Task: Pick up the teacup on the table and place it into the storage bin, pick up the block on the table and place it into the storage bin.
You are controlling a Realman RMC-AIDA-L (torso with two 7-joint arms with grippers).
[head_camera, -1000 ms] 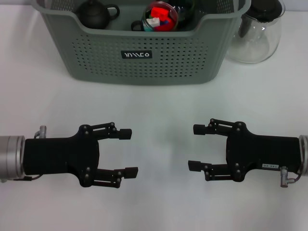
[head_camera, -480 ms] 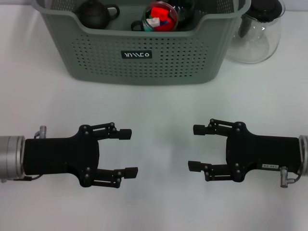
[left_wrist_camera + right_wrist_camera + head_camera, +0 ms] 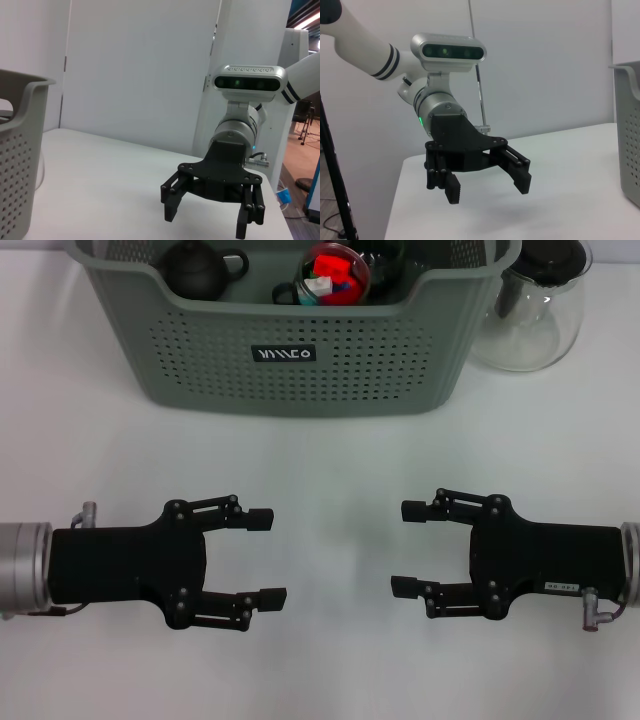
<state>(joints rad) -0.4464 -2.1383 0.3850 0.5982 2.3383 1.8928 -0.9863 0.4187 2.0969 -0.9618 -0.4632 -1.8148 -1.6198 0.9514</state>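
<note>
Bin (image 3: 300, 360): far table edge; holds a dark teapot (image 3: 198, 268) and, seemingly, red block in teacup (image 3: 333, 270).
Left gripper (image 3: 268, 555): fingers wide, empty.
Right gripper (image 3: 408, 547): likewise.
Risk: none near; reaching could nudge glass pot (image 3: 528, 315).

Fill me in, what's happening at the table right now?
Nothing is being handled. The left pincer and right pincer hover open and empty over the white table, facing each other. Behind them, the grey-green perforated plastic storage bin holds a dark round teapot and a cup with red and white pieces. A clear glass pot with a black lid stands beside it.
</note>
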